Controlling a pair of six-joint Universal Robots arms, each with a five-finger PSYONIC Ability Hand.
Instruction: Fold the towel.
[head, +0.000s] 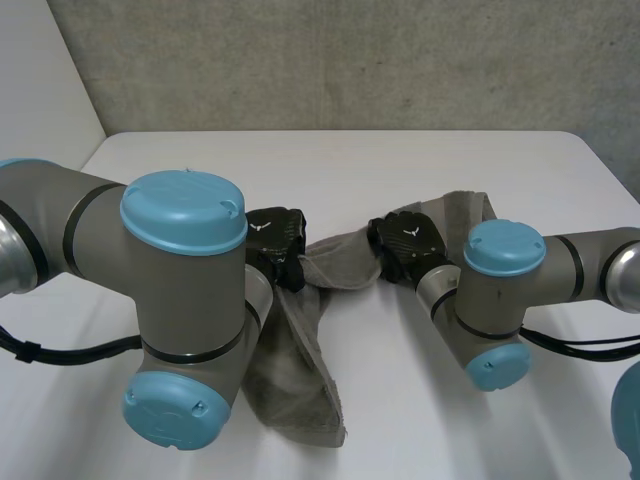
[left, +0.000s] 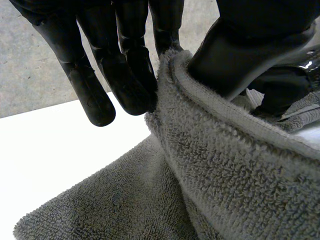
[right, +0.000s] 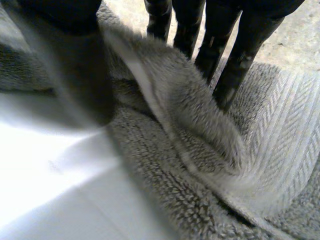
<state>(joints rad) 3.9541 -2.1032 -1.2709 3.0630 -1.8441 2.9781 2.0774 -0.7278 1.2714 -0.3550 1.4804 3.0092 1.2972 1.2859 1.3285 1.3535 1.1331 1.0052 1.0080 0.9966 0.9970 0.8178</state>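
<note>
Head view has the grey towel (head: 300, 390) bunched in the middle of the white table (head: 200, 170), one end trailing near and left, the other lying far and right. The left hand (head: 275, 238) pinches an edge: in the left wrist view its straight fingers (left: 120, 75) sit behind the hem and the thumb (left: 240, 50) presses it from the front. The right hand (head: 408, 243) grasps a raised fold further right, the cloth caught between thumb and fingers. To fold well, I judge both hands should draw the edge taut and level before carrying it over, since slack sags between them. The left arm (head: 185, 300) covers part of the trailing end. A concrete wall (head: 350, 60) stands at the far side.
</note>
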